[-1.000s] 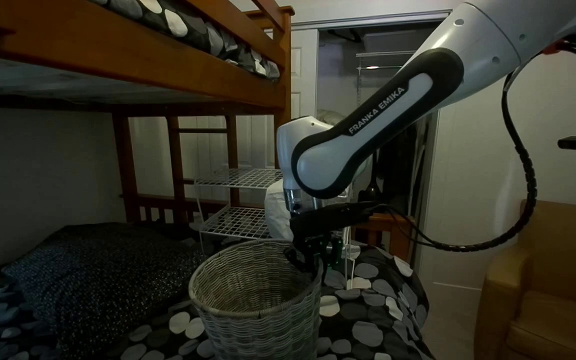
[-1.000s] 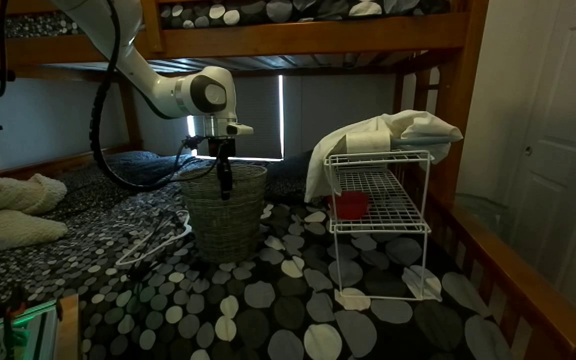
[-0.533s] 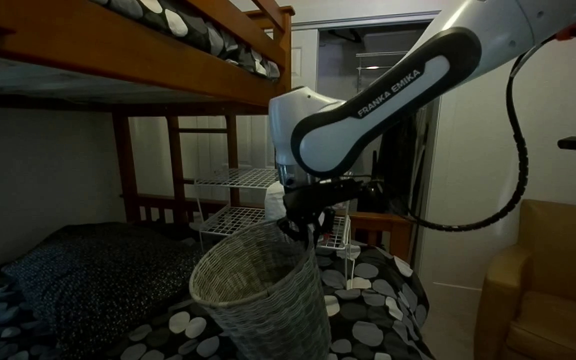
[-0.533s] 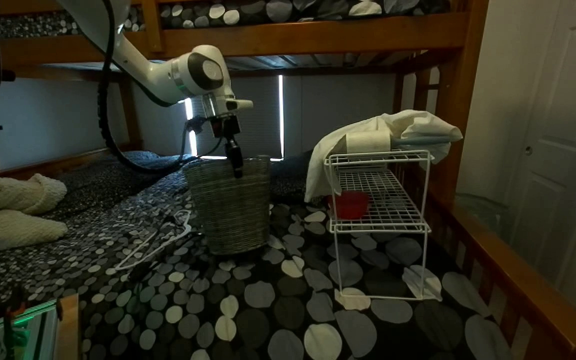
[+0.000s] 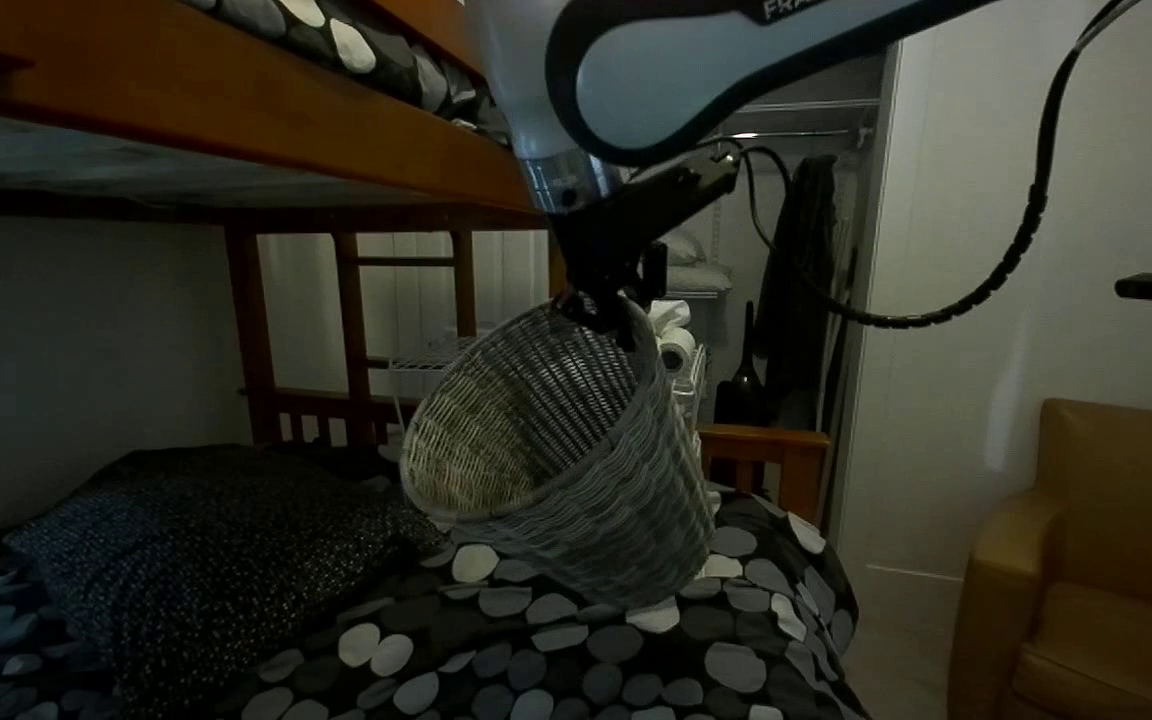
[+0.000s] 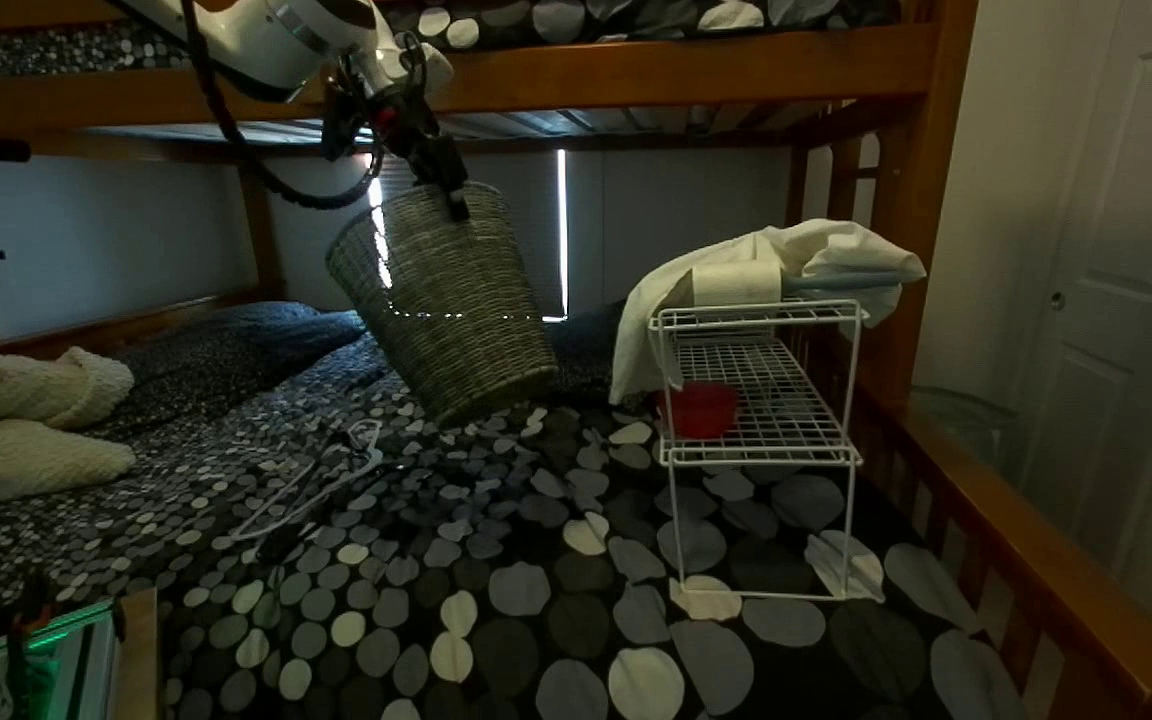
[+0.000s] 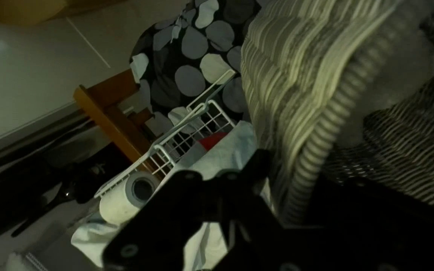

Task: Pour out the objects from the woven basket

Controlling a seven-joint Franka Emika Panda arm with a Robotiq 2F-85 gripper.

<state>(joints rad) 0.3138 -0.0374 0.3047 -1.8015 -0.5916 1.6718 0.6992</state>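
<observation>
Cream fleece (image 6: pixel 31 425): lies at the left edge of the surface (image 6: pixel 496 640); recorded in an exterior view only.
White hanger (image 6: pixel 321 490): rests on the surface, right of the fleece; recorded in that view alone.
Woven basket (image 6: pixel 456 300): tilted, held off the surface, mouth to the left in both exterior views. Inner wall (image 5: pixel 496 440) visible in an exterior view. Wrist view adds a pale patch (image 7: pixel 398 71) past the braided rim (image 7: pixel 322 133), too blurred to identify.
Claw (image 6: pixel 456 203): clenched on the basket wall at the rim, fingers parted by no more than the wall's thickness. Wrist view shows one finger outside, one inside; only the outer finger (image 6: pixel 448 175) is seen in an exterior view.
Red container (image 6: pixel 706 410): on the lower shelf of the white wire rack (image 6: pixel 761 462); wrist view catches a red corner.
White roll (image 6: pixel 736 283): on its side atop the rack; hollow core visible in the wrist view.
White cloth (image 6: pixel 841 250): draped over the rack's top.
</observation>
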